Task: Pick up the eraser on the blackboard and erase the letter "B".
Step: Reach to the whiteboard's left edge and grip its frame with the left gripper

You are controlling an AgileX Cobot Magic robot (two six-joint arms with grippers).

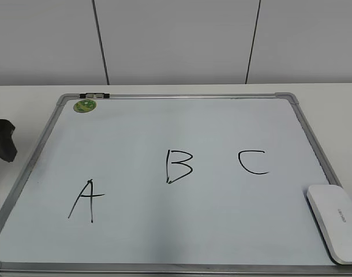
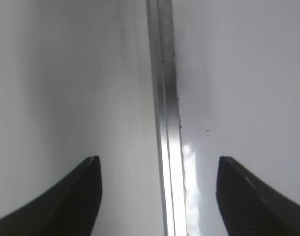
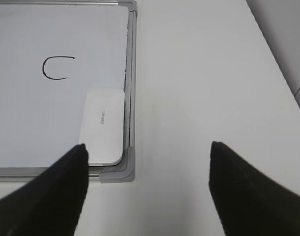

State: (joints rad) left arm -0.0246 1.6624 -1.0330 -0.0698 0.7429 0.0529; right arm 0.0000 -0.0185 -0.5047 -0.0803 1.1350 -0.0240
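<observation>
The blackboard [image 1: 164, 236] is a pale board with a silver frame, lying flat on the table. The black letter "B" [image 1: 178, 166] is drawn at its middle, between an "A" [image 1: 85, 201] and a "C" [image 1: 252, 162]. The white eraser [image 1: 336, 221] lies in the board's near right corner; it also shows in the right wrist view [image 3: 103, 125]. My right gripper [image 3: 147, 162] is open and empty, over the bare table just off that corner. My left gripper [image 2: 157, 172] is open and empty over the board's left frame [image 2: 165, 113]. A dark part of the left arm [image 1: 3, 138] shows at the left edge.
A small green round magnet [image 1: 85, 105] sits at the board's far left corner, by a black and silver clip [image 1: 94, 95]. The white table [image 3: 204, 78] extends to the right of the board. A white panelled wall [image 1: 176, 40] stands behind.
</observation>
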